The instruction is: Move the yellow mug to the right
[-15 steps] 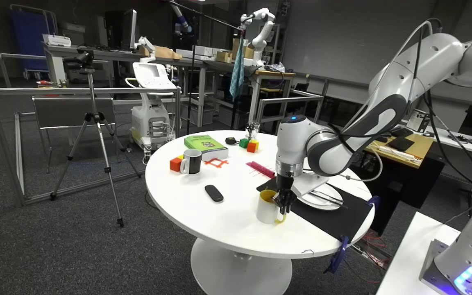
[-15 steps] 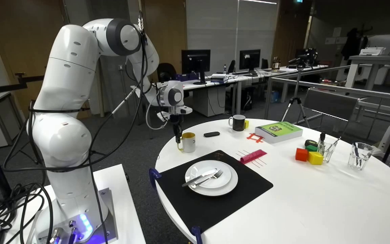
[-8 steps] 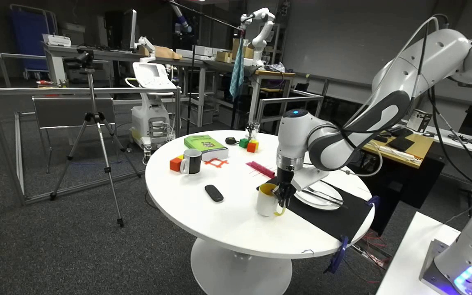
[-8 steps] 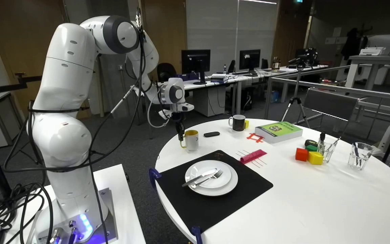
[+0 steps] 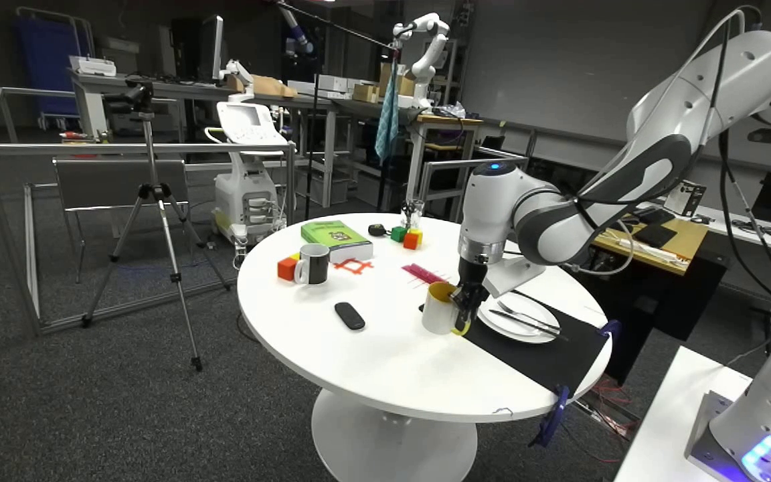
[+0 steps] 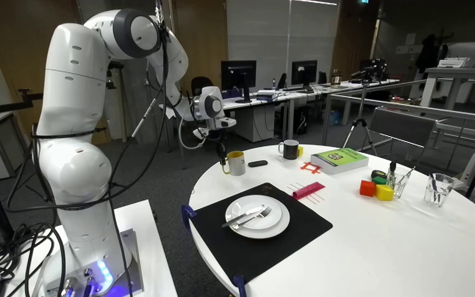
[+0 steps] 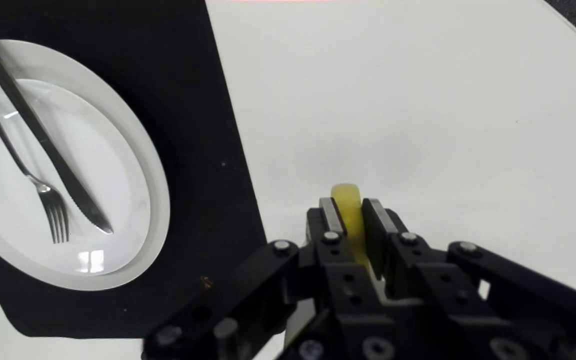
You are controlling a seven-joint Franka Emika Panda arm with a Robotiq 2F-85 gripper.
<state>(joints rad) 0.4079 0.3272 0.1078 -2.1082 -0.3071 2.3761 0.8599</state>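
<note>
The yellow mug [image 5: 439, 314] is white outside, with a yellow inside and a yellow handle. In both exterior views it hangs from my gripper [image 5: 464, 321], looking a little above the white table and slightly tilted. It also shows in an exterior view [image 6: 237, 164], with my gripper [image 6: 222, 160] at its handle side. In the wrist view my gripper [image 7: 351, 204] is shut on the yellow handle [image 7: 346, 192], whose end sticks out past the fingertips. Most of the mug's body is hidden behind the fingers there.
A black placemat [image 6: 303, 222] with a white plate [image 6: 285, 219], knife and fork lies beside the mug. A black remote [image 5: 349, 316], a black-and-white mug [image 5: 319, 269], a green book [image 5: 335, 235] and an orange block [image 5: 286, 268] stand farther off. Blue clamps [image 5: 550, 423] grip the table edge.
My gripper has risen with the mug held by its handle. The mug has gone up in both exterior views and slightly right. The other objects have not moved.
</note>
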